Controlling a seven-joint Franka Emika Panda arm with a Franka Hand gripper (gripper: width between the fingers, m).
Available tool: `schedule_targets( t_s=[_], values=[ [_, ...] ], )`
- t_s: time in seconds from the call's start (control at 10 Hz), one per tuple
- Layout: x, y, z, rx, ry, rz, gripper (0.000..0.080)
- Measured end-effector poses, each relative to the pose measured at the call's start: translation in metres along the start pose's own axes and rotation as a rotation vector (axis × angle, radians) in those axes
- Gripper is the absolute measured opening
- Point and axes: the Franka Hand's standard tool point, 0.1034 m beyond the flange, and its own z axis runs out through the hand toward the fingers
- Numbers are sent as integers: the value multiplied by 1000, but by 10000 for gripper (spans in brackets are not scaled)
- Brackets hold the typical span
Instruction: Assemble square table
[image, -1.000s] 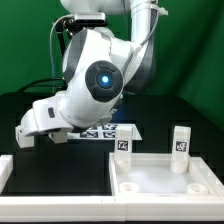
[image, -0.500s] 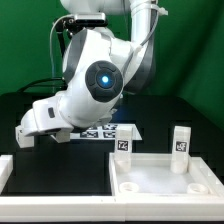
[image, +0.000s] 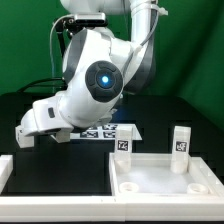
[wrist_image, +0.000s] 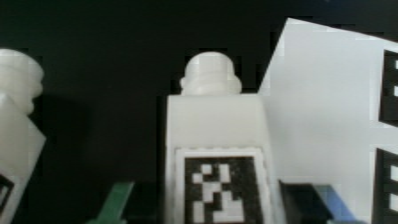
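Observation:
The white square table slab (image: 165, 178) lies at the exterior view's lower right with its raised rim up. Two tagged leg blocks (image: 123, 143) (image: 181, 140) stand upright at its far corners. My gripper (image: 27, 132) is low at the exterior view's left. In the wrist view my gripper (wrist_image: 222, 205) is closed on a white leg block (wrist_image: 217, 130) with a black-white tag. Another white leg (wrist_image: 18, 110) lies beside it.
The marker board (image: 100, 131) lies behind the slab, partly hidden by the arm; it also shows in the wrist view (wrist_image: 338, 90). White border rails (image: 5, 168) run along the near left edge of the black table.

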Motion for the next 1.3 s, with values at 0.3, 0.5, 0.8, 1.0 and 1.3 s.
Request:
schedule_targets(
  t_s=[0.3, 0.5, 0.8, 1.0, 1.3],
  values=[
    [-21, 1, -58, -2, 15, -8, 287],
    [-20, 1, -57, -2, 18, -10, 287],
    [-19, -2, -84, -16, 219, -14, 287],
    [-21, 3, -172, -12, 378, 3, 287],
    [-17, 11, -184, -46, 602, -9, 287]
  ],
)
